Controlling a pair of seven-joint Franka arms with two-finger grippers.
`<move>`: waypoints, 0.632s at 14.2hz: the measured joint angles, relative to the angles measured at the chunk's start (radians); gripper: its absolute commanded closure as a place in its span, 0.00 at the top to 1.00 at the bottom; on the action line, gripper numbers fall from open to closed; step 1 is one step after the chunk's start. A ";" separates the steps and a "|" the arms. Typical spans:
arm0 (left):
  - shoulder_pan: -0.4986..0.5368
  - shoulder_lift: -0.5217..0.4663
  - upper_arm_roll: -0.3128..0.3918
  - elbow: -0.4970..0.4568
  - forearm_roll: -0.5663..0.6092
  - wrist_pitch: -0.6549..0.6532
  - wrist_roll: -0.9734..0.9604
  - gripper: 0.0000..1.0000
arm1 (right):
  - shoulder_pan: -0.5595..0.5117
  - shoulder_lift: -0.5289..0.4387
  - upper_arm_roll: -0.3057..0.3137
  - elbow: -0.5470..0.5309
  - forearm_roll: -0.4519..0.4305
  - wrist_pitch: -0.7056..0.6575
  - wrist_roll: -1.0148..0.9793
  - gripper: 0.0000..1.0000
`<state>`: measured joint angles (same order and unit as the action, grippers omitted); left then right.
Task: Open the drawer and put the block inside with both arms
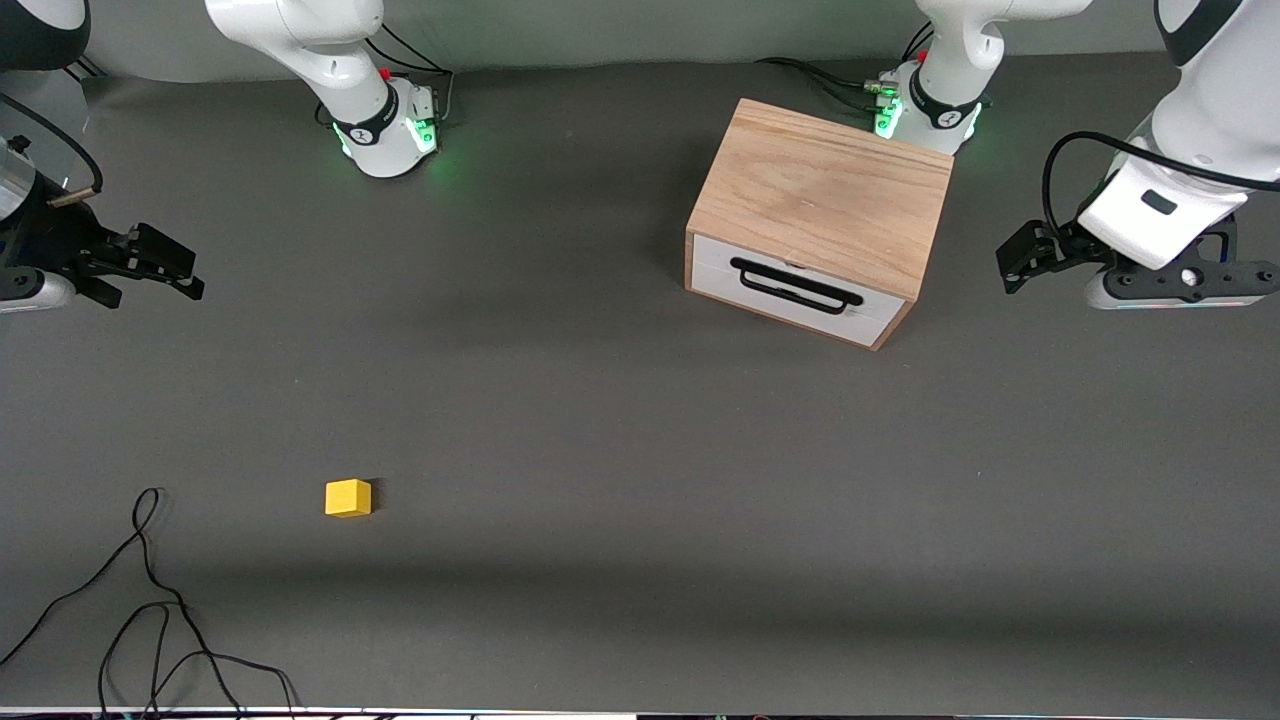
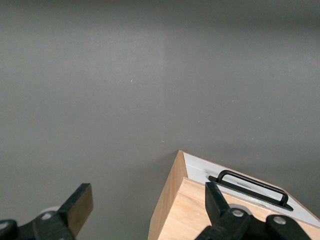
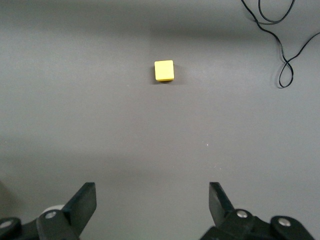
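The light oak box (image 1: 825,195) stands toward the left arm's end of the table. Its white drawer front (image 1: 800,295) with the black bar handle (image 1: 795,285) is shut. The yellow block (image 1: 348,497) lies on the mat toward the right arm's end, nearer to the front camera than the box. My left gripper (image 1: 1015,262) is open and empty, up in the air beside the box. In the left wrist view the gripper (image 2: 148,202) sits over the box's corner (image 2: 195,220), with the handle (image 2: 250,184) showing. My right gripper (image 1: 185,272) is open and empty over the mat at the right arm's end. Its wrist view shows the gripper (image 3: 151,200) and the block (image 3: 164,70) apart.
A loose black cable (image 1: 150,600) lies on the grey mat (image 1: 600,450) near the front edge, close to the block. It also shows in the right wrist view (image 3: 280,40). The two arm bases (image 1: 385,130) stand along the edge farthest from the front camera.
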<state>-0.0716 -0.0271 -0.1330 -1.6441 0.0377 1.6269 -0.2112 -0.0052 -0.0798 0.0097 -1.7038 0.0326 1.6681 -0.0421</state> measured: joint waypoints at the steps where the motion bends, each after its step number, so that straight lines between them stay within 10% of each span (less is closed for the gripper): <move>1: 0.000 0.000 0.000 0.000 0.000 0.000 0.000 1.00 | 0.000 0.002 0.000 0.000 0.000 0.000 0.000 1.00; 9: 0.000 0.000 0.001 0.000 0.000 0.000 0.000 1.00 | 0.000 0.037 0.000 -0.002 0.000 0.009 0.000 1.00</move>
<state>-0.0716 -0.0271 -0.1321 -1.6441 0.0377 1.6269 -0.2112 -0.0052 -0.0424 0.0097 -1.7053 0.0326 1.6769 -0.0422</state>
